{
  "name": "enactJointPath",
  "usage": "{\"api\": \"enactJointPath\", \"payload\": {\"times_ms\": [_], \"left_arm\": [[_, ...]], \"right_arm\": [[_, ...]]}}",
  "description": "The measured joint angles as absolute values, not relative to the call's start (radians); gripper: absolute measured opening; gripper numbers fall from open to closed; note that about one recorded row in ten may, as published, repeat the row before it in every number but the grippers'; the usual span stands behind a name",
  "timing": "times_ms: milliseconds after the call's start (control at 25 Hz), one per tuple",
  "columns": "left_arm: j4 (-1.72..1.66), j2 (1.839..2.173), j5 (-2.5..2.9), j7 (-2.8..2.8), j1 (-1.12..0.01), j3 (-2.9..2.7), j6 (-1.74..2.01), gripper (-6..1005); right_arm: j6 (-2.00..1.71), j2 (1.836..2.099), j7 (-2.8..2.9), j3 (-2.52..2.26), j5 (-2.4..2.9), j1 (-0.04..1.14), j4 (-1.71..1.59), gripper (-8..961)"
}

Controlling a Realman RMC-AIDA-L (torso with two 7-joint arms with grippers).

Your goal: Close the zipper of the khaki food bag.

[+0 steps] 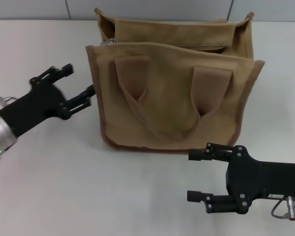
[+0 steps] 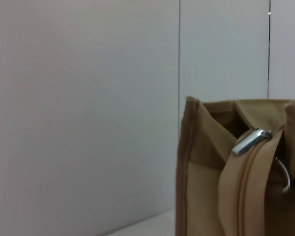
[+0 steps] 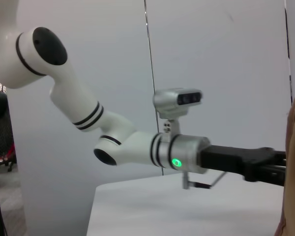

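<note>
Left claw [image 1: 73, 86], fingers apart, poised beside bag [image 1: 172, 98] on desk [image 1: 88, 187], silver pull [image 2: 250, 141] just ahead at near corner; mouth unzipped. Right claw [image 1: 199, 174] apart, idle in front.

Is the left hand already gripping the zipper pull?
No: the left hand sits open beside the khaki food bag, apart from the silver pull tab at the bag's top corner.
</note>
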State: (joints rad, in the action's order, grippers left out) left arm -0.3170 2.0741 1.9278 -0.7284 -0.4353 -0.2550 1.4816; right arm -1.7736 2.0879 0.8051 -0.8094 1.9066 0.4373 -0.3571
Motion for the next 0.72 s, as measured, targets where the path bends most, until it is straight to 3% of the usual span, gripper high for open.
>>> {"api": "enactJointPath", "payload": {"times_ms": [120,720], "left_arm": [[-0.197,2.076,1.878,-0.624,-0.509,-0.252,1.421,798],[-0.098,2.075,1.627,-0.593,-0.502,-0.258,1.524,796]], "right_arm": [[-1.772,2.088,0.797,-0.809,1.907,0.437,-0.344,767],[-1.771,2.086,0.771,-0.808,1.897,0.425,-0.315,767]]}}
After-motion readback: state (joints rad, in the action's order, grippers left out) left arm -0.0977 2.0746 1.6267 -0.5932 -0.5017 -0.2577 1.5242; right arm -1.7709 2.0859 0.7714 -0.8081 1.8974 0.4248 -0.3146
